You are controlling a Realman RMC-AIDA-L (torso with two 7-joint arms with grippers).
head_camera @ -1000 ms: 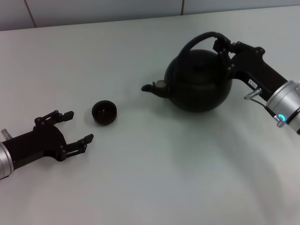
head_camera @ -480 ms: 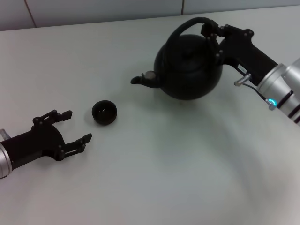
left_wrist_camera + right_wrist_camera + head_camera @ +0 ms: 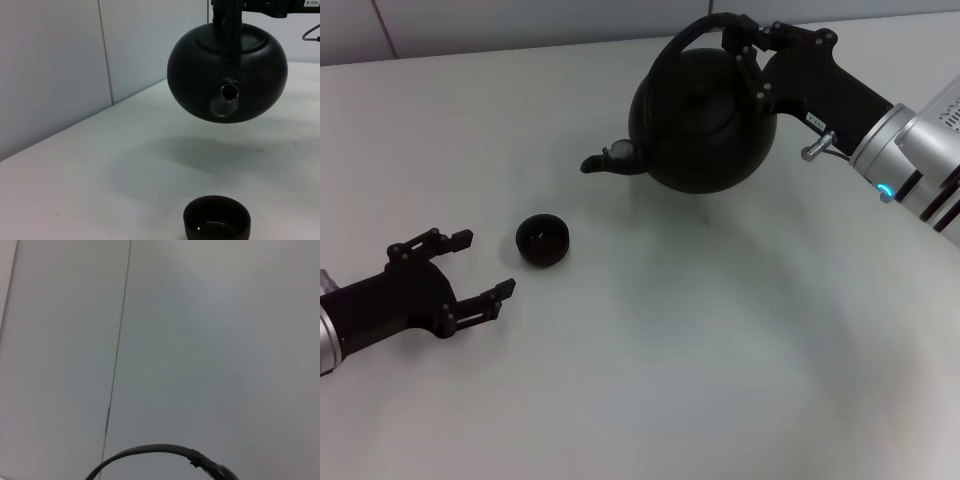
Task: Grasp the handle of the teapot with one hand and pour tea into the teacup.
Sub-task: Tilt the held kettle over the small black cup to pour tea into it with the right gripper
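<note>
The right claw [image 3: 748, 42] grips the handle [image 3: 705, 28], holding the teapot [image 3: 700, 120] clear above the table [image 3: 670, 380]. Its spout points left toward the teacup [image 3: 542, 241], which stands lower-left, near the released left claw [image 3: 465, 270].

Head camera looks down; left wrist camera, low, shares its teapot [image 3: 698, 120] and teacup [image 3: 542, 240].
</note>
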